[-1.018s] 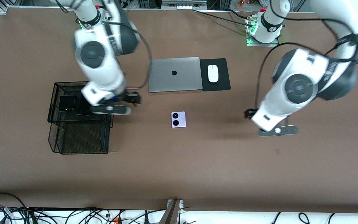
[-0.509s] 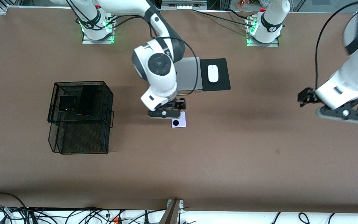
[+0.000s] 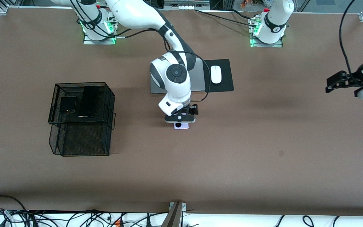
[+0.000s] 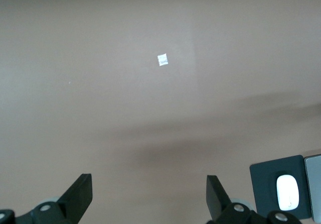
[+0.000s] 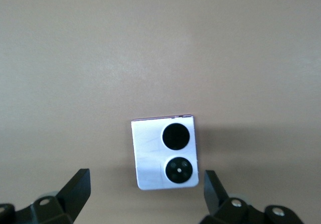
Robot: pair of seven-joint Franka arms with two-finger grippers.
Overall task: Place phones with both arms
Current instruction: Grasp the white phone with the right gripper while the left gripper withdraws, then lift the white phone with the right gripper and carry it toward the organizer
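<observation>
Now that the right hand [image 3: 180, 119] has swung from the mesh basket [image 3: 82, 118] to hover, fingers apart, over the lilac flip phone [image 5: 164, 152] mid-tabletop, the last pickup looks imminent; the left hand [image 3: 336, 82], open, has retreated.

The front view looks down from high across the table [image 3: 200, 176], facing both arm bases and taking in its whole width. The right wrist view looks straight down from close over the lilac-white flip phone [image 5: 164, 152], framed between that gripper's fingertips [image 5: 75, 184]; the front view shares this phone [image 3: 181, 125], mostly hidden under the right gripper [image 3: 180, 119]. The left wrist view looks down from higher, probably, sharing the white mouse [image 4: 287, 192] with the front view [image 3: 216, 74].
</observation>
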